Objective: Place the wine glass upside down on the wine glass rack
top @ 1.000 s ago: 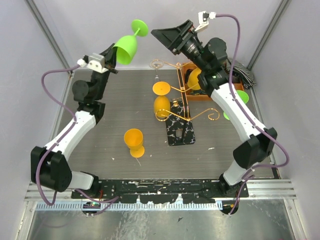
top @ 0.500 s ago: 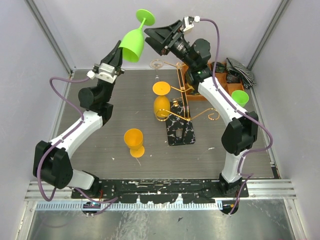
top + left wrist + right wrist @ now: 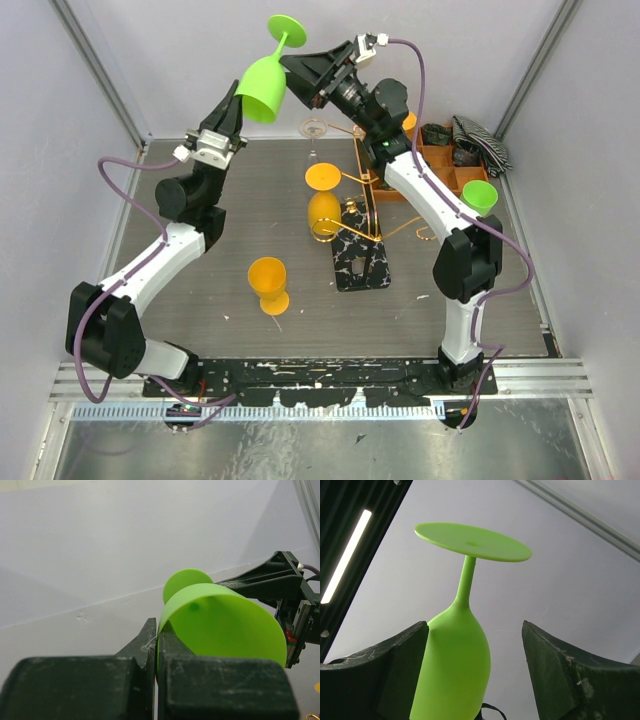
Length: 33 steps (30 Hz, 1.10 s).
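Two grippers meet at the top centre of the overhead view. The left gripper (image 3: 238, 103) pinches the rim of the green wine glass (image 3: 265, 85), foot up, and the right gripper (image 3: 298, 80) is spread wide, one finger on either side of the bowl — not touching, as far as I can tell. It looks like light, stiff, smooth plastic, so the stem should give the surest hold. The wine glass rack (image 3: 360, 265) stands below, mid-frame.

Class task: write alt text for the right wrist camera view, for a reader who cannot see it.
A lime-green plastic wine glass, upside down with its round foot on top, sits between the two wide-apart black fingers of the right gripper, seen from below. A pale wall is behind it.
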Available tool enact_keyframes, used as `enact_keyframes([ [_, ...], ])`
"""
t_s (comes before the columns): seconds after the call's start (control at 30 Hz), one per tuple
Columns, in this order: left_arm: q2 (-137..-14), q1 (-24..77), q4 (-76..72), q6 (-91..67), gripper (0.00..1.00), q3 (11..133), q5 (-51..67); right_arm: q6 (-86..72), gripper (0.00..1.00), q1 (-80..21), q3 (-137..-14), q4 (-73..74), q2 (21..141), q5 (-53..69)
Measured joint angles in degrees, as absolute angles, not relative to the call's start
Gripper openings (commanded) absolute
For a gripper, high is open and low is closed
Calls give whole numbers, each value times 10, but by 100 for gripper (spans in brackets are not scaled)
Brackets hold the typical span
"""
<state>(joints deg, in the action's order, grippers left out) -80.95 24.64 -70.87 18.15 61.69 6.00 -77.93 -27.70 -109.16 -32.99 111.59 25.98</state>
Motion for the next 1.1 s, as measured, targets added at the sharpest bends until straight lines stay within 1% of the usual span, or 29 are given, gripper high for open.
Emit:
enact_keyframes([
  [0.1,-809,246,-709,182,0,617,60,-779,79,-277,-1097,-330,1117,253],
  [0.37,-813,246,-709,182,0,617,61,-780,72,-278,-1132,-343,1137,236],
  [0.6,-815,246,-709,182,0,617,62,-781,60,-280,-1144,-346,1156,232],
  [0.7,-819,246,-709,182,0,617,66,-782,56,-280,-1151,-347,1163,232],
  [1.1,-824,246,-708,180,0,618,70,-782,37,-280,-1162,-361,1168,233],
])
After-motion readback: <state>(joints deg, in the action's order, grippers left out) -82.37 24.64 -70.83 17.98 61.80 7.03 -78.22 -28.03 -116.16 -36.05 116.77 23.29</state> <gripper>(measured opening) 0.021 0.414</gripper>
